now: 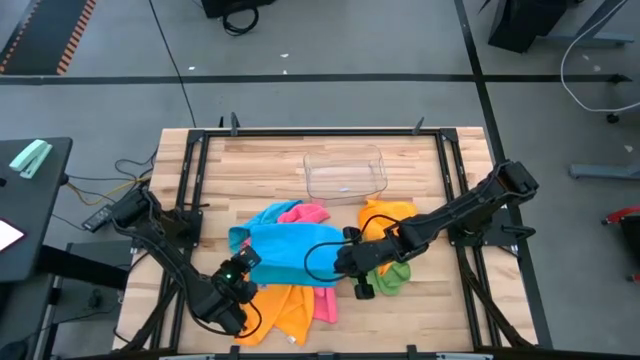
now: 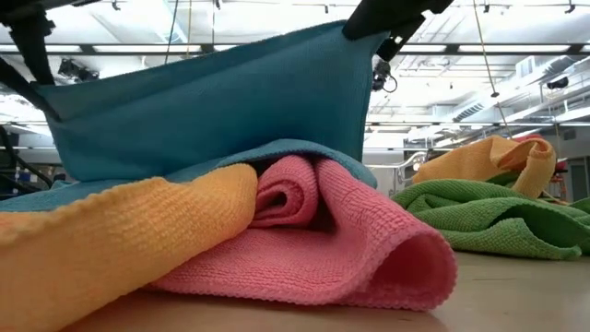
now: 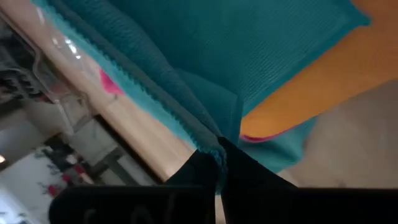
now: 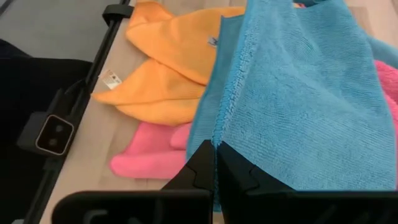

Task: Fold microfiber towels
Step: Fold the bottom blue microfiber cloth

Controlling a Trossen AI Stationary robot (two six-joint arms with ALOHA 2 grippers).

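Two corners of the blue towel (image 1: 285, 250) are pinched in my grippers, one each: my left gripper (image 3: 219, 152) is clamping the near-left corner and my right gripper (image 4: 216, 148) is clamping the near-right one, fingers pressed together on the cloth. The edge is stretching between them as the towel's long axis, and the sheet is hanging lifted above the heap, trailing away toward the clear plastic tray (image 1: 345, 175). Neither arm is nearer; I am judging the fold will carry this edge toward the tray. Under the blue towel, a pink towel (image 2: 355, 240) and an orange towel (image 2: 120, 235) are lying bunched and may drag. Beside my right gripper, a green towel (image 1: 392, 275) and another orange one (image 1: 385, 215) are crowding the landing space.
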